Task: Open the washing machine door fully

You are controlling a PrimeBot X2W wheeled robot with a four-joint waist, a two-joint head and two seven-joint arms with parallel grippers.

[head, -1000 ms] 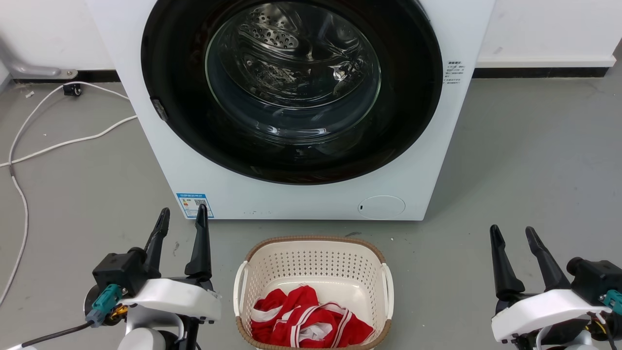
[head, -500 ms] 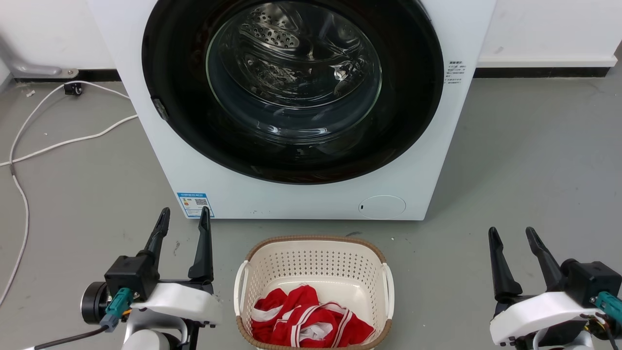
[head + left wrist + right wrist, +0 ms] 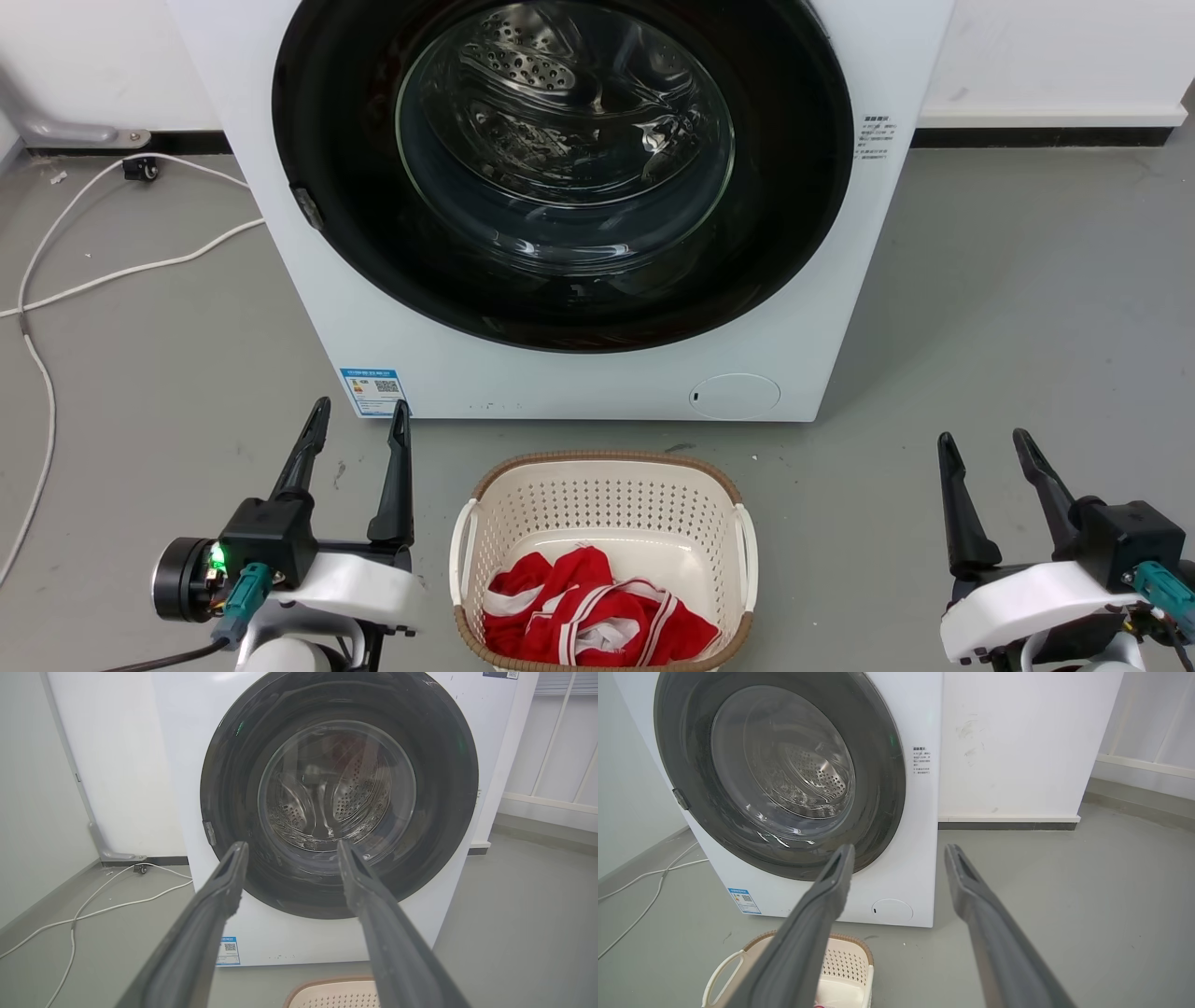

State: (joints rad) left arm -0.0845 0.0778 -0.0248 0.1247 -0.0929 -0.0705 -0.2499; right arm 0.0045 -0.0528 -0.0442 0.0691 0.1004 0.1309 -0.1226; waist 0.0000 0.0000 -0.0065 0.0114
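Well, with left gripper (image 3: 362, 404) and right gripper (image 3: 983, 435) spread empty, we must first reach the tab (image 3: 306, 207) on the shut washing machine door (image 3: 560, 168).

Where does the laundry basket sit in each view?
Head view: laundry basket, bottom centre, before the washing machine.
Left wrist view: rim sliver at the bottom edge, between the left tool's fingers.
Right wrist view: lower left, partly behind a right tool finger.
Shared landmark: blue label on the machine's lower left corner.
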